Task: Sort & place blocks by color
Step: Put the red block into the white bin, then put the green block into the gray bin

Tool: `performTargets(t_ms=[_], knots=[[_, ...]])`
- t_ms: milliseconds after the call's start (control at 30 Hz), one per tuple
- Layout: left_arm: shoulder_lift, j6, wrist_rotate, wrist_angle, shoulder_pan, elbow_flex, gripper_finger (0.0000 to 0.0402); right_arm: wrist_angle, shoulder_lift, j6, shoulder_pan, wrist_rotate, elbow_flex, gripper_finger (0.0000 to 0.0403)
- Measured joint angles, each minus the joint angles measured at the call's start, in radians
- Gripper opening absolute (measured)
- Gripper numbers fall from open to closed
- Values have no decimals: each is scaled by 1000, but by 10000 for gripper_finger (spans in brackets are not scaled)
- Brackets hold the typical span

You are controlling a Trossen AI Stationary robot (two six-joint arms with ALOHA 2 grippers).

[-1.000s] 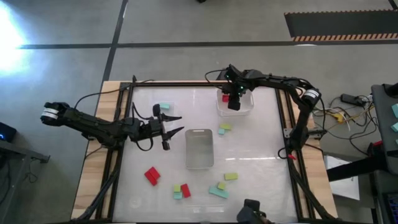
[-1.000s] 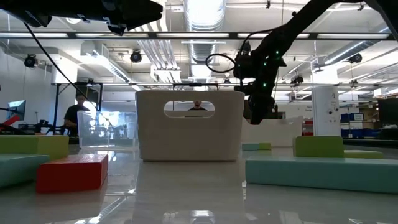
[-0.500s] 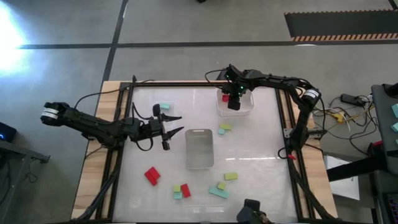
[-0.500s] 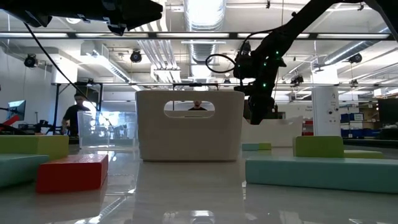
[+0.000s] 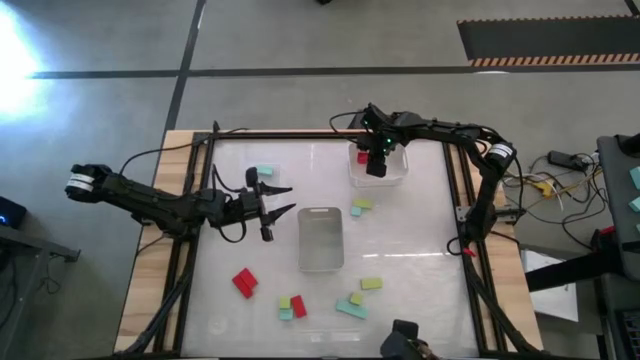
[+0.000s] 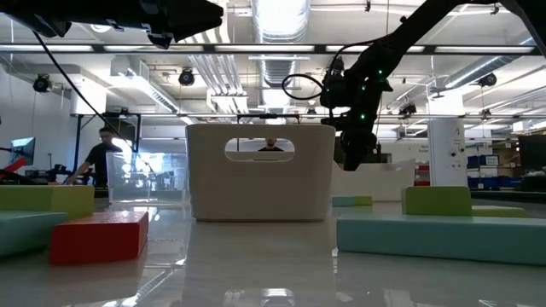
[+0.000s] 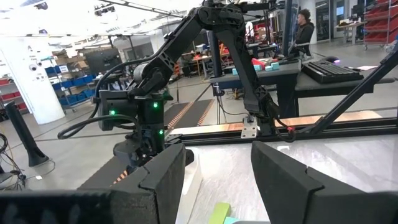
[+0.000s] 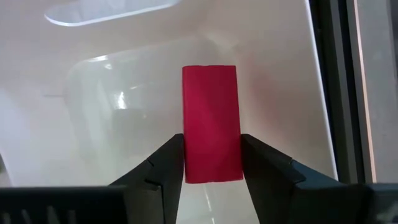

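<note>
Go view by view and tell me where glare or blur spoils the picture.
High view: a bright patch burns out the floor at the left edge; the table shines pale. Low view: ceiling lights flare, and the near red block is soft. Left wrist view: its own fingers are blurred. Right wrist view: reflections streak the clear tray around the sharp red block.

Your backdrop: grey concrete floor (image 5: 300, 40) crossed by dark seam lines, hazard-striped mat (image 5: 545, 40) at far right, bright glare patch at left edge. Your level view: open workshop, ceiling ducts (image 6: 277, 68), fluorescent light strips (image 6: 281, 17), white pillar (image 6: 446, 153), person (image 6: 104, 158) at left, monitor (image 6: 21, 149). Beyond the table: desk with keyboard (image 7: 326, 70), blue storage bins (image 7: 65, 96)
</note>
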Motion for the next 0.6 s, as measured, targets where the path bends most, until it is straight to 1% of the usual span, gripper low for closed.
performTargets(t_ms=[100, 400, 500, 600], knots=[[0, 0, 0, 0, 0, 0, 168, 0, 0, 2, 0, 3, 0, 149], [0, 0, 0, 0, 0, 0, 168, -5, -2, 27, 0, 48, 1, 204], [0, 0, 0, 0, 0, 0, 168, -42, -23, 83, 4, 48, 1, 210], [0, 0, 0, 0, 0, 0, 168, -104, -71, 143, 17, 48, 1, 208]])
